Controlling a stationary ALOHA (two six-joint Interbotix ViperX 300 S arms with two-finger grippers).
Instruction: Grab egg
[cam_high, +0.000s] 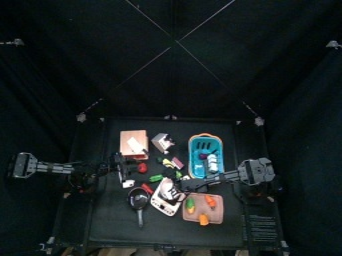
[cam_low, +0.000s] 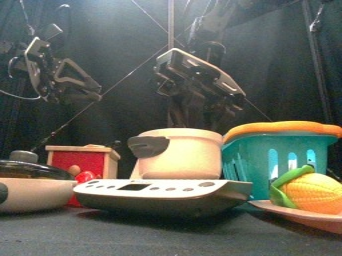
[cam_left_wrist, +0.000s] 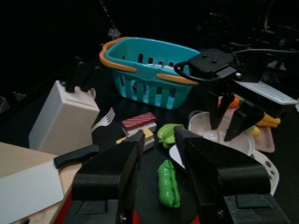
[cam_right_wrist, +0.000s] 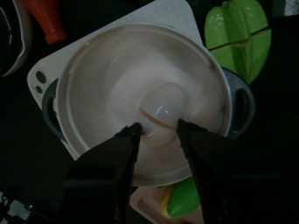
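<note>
The egg (cam_right_wrist: 163, 106) is pale and lies at the bottom of a white bowl (cam_right_wrist: 105, 70) that stands on a white kitchen scale (cam_right_wrist: 163, 17). My right gripper (cam_right_wrist: 160, 129) hangs open over the bowl, its two jaws just short of the egg and apart from it. In the top view the right gripper (cam_high: 181, 186) is above the bowl (cam_high: 168, 192) near the table's front. From the front the bowl (cam_low: 181, 152) hides the egg. My left gripper (cam_left_wrist: 160, 145) is open and holds nothing, high over the table.
A teal basket (cam_high: 205, 152) with an orange rim stands behind the scale. A cutting board with corn (cam_low: 315, 190) lies at the front right and a black pan (cam_low: 30, 190) at the front left. A red box (cam_low: 80, 160) and a white block (cam_left_wrist: 65, 114) stand to the left.
</note>
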